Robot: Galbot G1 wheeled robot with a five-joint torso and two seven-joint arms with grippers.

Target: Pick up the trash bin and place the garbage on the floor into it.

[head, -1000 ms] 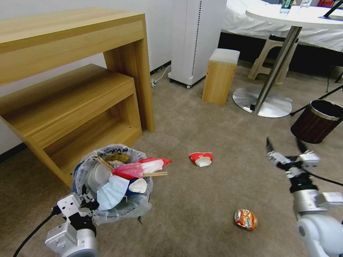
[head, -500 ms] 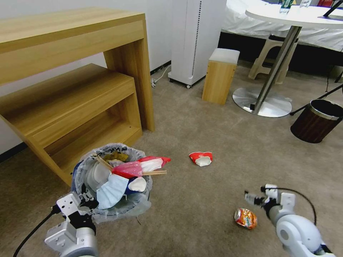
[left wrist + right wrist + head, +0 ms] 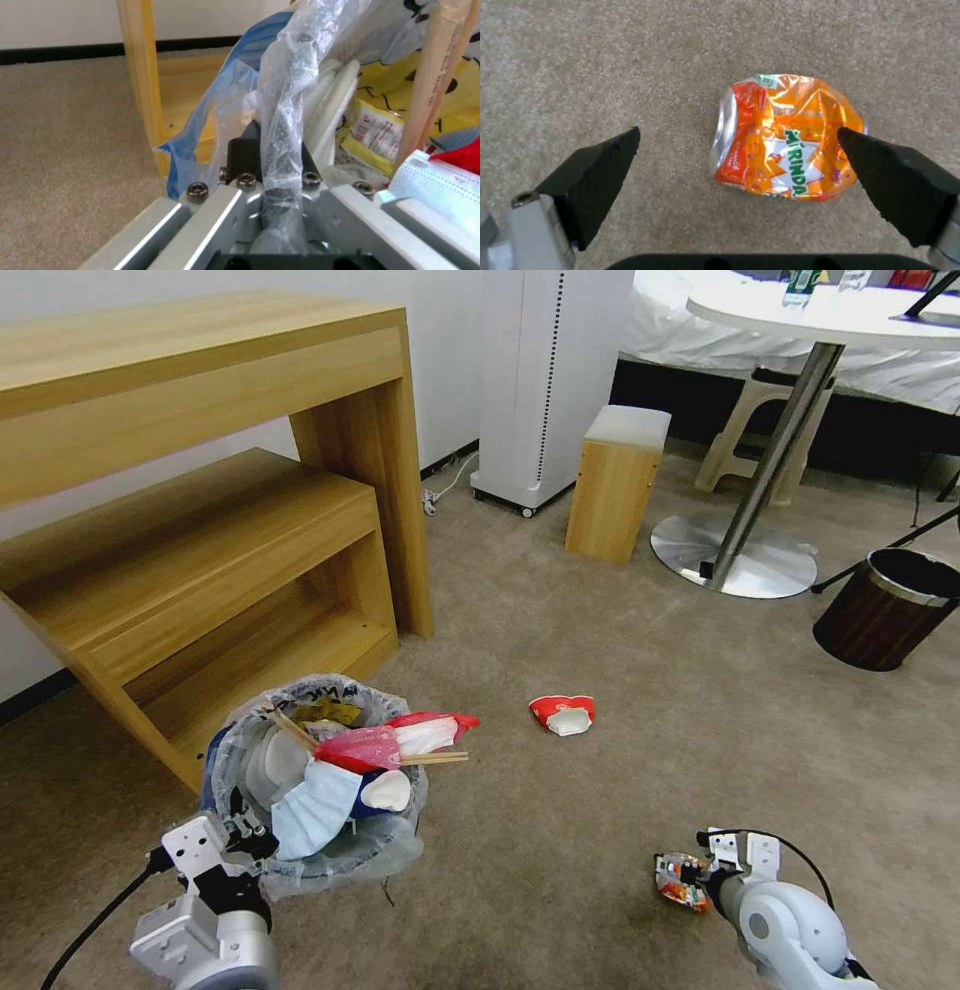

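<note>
Right gripper (image 3: 737, 150): down low over the carpet (image 3: 560, 610), fingers spread wide, nothing between the pads yet.
Soda can (image 3: 785, 137): crushed, orange, "Mirinda" in green, flat on the carpet; it sits off-centre between the two black fingers (image 3: 597, 172), close against one tip and well clear of the other.
Head view adds: the can (image 3: 678, 880) is half hidden by the right gripper (image 3: 700, 876), down in front of the robot on its right.
Left gripper (image 3: 275, 165): clenched on the bin's rim, with the plastic liner bunched between the fingers.
Bin (image 3: 225, 750): small, blue, lined with a crinkly whitish bag, held on the left, just in front of the wooden shelf unit (image 3: 200, 530).
Bin contents: heaped above the rim, with a blue mask (image 3: 310, 805) draped over the near edge, a red wrapper (image 3: 370, 745) and wooden sticks (image 3: 435, 758) jutting past it.
Left wrist view adds: black print on the liner and a yellow packet (image 3: 372, 138) deep inside.
Cup (image 3: 563, 714): red and white, crushed, alone on the carpet between bin and can.
Open room: bare carpet all around the can; brown bin (image 3: 885, 610) and table base (image 3: 735, 555) stand well beyond.
</note>
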